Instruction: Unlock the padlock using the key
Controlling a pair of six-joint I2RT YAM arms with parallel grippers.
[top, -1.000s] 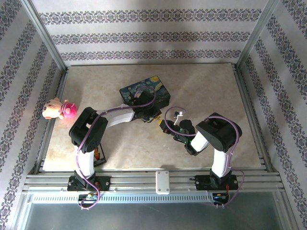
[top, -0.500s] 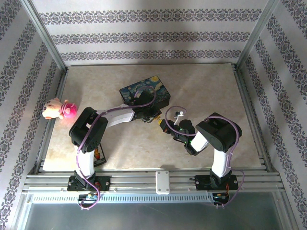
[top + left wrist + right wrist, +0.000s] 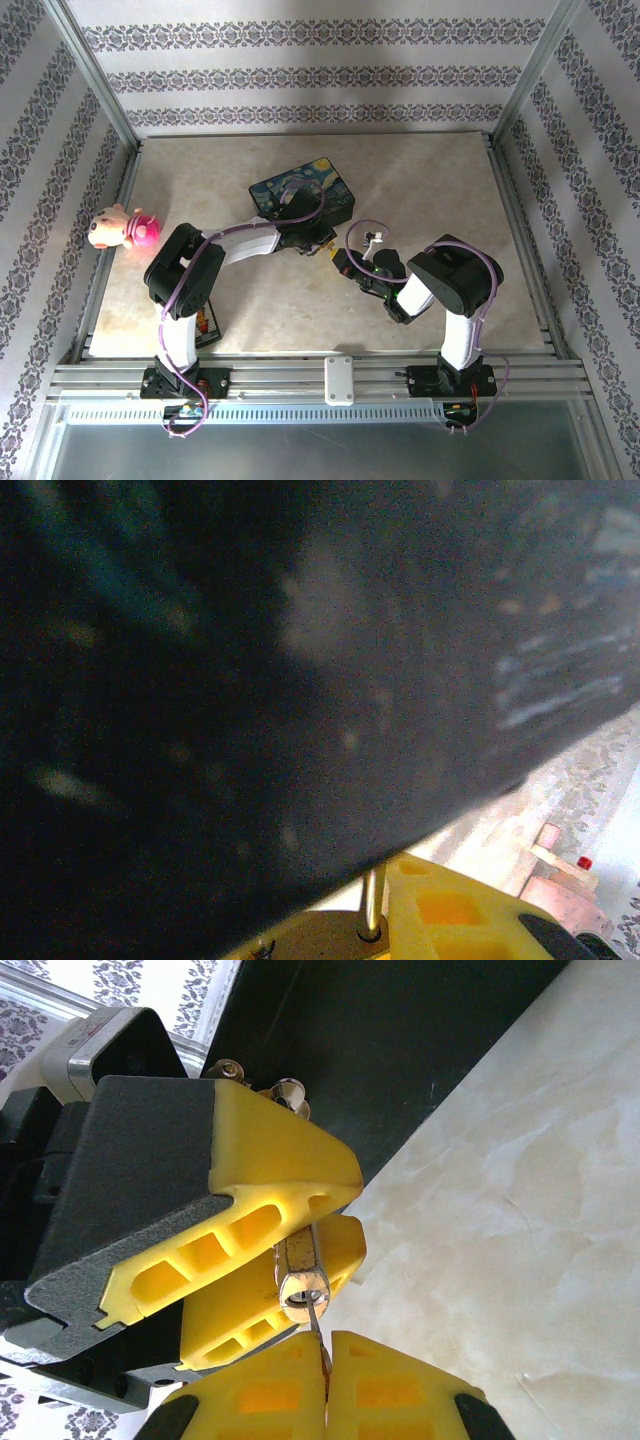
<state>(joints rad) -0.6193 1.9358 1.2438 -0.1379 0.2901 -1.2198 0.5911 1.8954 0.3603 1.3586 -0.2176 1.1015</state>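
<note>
Marble tabletop (image 3: 440,180) carries the starry box (image 3: 322,180); beside it your left gripper (image 3: 345,1210) narrowly pinches the padlock (image 3: 305,948), while your right gripper (image 3: 328,1355) clamps tight on the key (image 3: 292,1260).

Overhead view bright, even, soft shadows. Left wrist view murky and grainy — the painted box (image 3: 250,680) too close, out of focus. Right wrist view crisp, pale tabletop (image 3: 500,1220) washed bright.

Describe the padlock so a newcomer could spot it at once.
Start at the dark painted box mid-table. Just off its near side, the left gripper pinches the padlock: a tiny metal piece, far smaller than the box, with the key meeting its end.
</note>
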